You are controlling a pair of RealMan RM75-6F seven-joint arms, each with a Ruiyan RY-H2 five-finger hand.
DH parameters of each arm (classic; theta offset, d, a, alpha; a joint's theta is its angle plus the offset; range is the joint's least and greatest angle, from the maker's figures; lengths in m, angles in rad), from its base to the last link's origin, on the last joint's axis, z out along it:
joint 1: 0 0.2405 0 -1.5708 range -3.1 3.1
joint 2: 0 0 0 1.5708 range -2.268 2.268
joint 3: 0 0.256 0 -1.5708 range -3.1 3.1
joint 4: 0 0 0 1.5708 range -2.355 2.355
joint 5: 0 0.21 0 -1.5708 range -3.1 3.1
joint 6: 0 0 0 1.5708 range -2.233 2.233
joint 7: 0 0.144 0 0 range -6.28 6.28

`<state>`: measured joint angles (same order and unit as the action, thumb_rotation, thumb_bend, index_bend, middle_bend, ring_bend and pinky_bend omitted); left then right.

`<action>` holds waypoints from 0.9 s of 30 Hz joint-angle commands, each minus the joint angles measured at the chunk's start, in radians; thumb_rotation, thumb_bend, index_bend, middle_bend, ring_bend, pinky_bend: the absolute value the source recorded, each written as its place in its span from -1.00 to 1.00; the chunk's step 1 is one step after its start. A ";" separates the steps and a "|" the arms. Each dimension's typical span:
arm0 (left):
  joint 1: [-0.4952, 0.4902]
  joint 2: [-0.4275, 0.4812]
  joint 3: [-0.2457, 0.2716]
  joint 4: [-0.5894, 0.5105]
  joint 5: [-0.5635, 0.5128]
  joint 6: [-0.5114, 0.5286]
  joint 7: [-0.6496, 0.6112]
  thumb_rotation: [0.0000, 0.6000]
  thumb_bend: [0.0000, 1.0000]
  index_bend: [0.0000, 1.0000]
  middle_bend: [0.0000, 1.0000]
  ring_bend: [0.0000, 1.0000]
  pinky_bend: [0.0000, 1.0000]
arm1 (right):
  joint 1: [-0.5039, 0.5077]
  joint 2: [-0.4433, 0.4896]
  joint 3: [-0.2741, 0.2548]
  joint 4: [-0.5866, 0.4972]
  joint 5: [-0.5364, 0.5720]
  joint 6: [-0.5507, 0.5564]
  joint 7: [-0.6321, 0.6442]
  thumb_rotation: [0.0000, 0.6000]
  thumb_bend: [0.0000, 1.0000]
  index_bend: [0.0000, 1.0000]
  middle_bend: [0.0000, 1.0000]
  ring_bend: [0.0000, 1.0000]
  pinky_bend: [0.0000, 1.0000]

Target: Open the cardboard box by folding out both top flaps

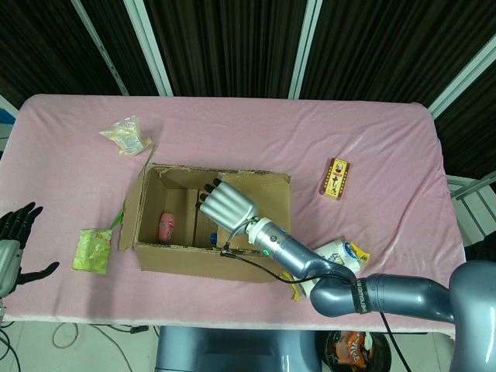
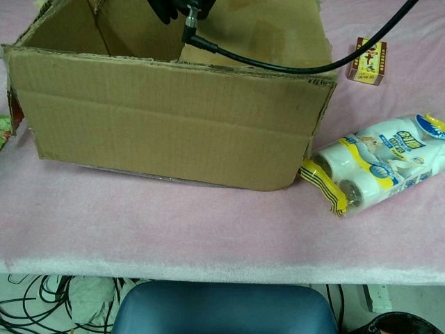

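The cardboard box (image 1: 203,262) stands mid-table, its front wall (image 2: 167,125) filling the chest view. The left flap (image 1: 130,208) is folded outward. The right flap (image 1: 260,221) lies flat over the right half of the opening. My right hand (image 1: 226,204) hovers over that flap's free inner edge, with its dark fingertips (image 1: 208,191) reaching past the edge into the opening. In the chest view those fingertips (image 2: 167,8) and the hand's cable show at the top. I cannot tell whether they touch the flap. My left hand (image 1: 12,242) hangs open over the table's left end.
Inside the box lie a pink item (image 1: 166,226) and something blue (image 1: 213,236). A pack of paper rolls (image 2: 381,167) sits by the box's right front corner, a small red-yellow carton (image 1: 335,178) behind the rolls. A snack bag (image 1: 125,136) and a green packet (image 1: 93,249) lie left.
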<state>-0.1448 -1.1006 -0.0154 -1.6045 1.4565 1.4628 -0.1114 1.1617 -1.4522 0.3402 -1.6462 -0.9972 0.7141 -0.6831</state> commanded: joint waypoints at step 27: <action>0.005 0.007 -0.022 -0.010 -0.012 -0.022 -0.006 1.00 -0.76 -1.00 -1.00 -1.00 -0.99 | 0.142 0.083 -0.195 0.006 0.018 0.022 -0.281 1.00 0.72 0.14 -0.10 -0.48 -0.35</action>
<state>-0.1404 -1.0936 -0.0376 -1.6144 1.4443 1.4410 -0.1177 1.2958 -1.3824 0.1554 -1.6261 -0.9907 0.7265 -0.9475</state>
